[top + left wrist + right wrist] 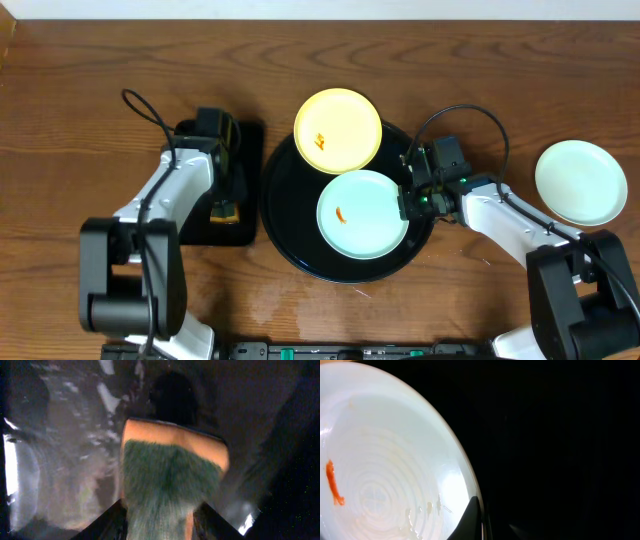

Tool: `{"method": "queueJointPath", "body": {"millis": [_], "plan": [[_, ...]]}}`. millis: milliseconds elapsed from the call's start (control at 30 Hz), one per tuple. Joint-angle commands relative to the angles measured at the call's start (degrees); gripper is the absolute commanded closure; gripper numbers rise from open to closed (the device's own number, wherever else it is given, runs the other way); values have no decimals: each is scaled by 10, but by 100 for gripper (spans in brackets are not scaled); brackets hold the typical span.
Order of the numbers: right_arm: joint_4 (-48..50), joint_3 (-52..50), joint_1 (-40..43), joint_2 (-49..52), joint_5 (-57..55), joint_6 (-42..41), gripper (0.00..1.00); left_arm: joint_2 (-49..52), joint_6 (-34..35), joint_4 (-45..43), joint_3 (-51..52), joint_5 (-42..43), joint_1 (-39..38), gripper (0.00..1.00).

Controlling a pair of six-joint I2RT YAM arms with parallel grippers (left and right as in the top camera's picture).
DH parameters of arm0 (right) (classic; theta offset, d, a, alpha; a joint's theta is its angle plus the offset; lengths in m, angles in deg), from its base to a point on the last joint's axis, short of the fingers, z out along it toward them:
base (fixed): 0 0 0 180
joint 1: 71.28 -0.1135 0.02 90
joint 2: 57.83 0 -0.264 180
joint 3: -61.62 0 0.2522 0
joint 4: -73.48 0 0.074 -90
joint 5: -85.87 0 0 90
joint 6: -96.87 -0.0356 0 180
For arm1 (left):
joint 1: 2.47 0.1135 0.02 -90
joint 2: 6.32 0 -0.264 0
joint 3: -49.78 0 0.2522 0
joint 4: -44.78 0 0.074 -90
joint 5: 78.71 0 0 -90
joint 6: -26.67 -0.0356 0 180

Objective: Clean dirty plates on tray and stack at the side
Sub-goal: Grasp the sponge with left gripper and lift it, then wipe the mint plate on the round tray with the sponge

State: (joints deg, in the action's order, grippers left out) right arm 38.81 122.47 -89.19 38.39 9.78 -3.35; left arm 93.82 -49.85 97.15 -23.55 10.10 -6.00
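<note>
Mint plate [362, 213] is lying on the black tray [285, 232], just left of the right pincer [406, 203], whose grip I cannot tell; the left pincer [159, 525] is closing on a sponge [172, 475] farther off.

From here, the left edge of the big tray [285, 220] lies bare and open from above. The mint plate [362, 213] and yellow plate [338, 130] crowd its right and far side. The right arm [505, 215] bars the desk [100, 60] between tray and the lone plate [581, 181].
</note>
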Motion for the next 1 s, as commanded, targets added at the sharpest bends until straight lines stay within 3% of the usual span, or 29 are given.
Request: {"method": "queueJointPath", "body": {"millis": [0, 67, 133, 333, 467, 533, 600, 967], "plan": [[-1, 0, 6, 12, -36, 6, 99, 36, 3, -18, 19, 7, 2, 64], [-2, 0, 6, 12, -36, 6, 99, 37, 3, -18, 19, 7, 2, 75], [-1, 0, 6, 12, -36, 6, 99, 35, 3, -16, 17, 8, 2, 92], [-1, 0, 6, 12, -37, 6, 99, 7, 3, 76, -43, 14, 2, 93], [-1, 0, 6, 12, -60, 6, 99, -31, 3, 131, -101, 112, 1, 93], [-1, 0, 6, 12, -69, 3, 99, -61, 6, 126, -114, 199, -9, 93], [-1, 0, 6, 12, -78, -8, 99, -83, 23, 110, -114, 231, -26, 93], [-11, -1, 6, 12, -103, -23, 99, -63, 138, 18, -108, 185, -211, 92]]}}
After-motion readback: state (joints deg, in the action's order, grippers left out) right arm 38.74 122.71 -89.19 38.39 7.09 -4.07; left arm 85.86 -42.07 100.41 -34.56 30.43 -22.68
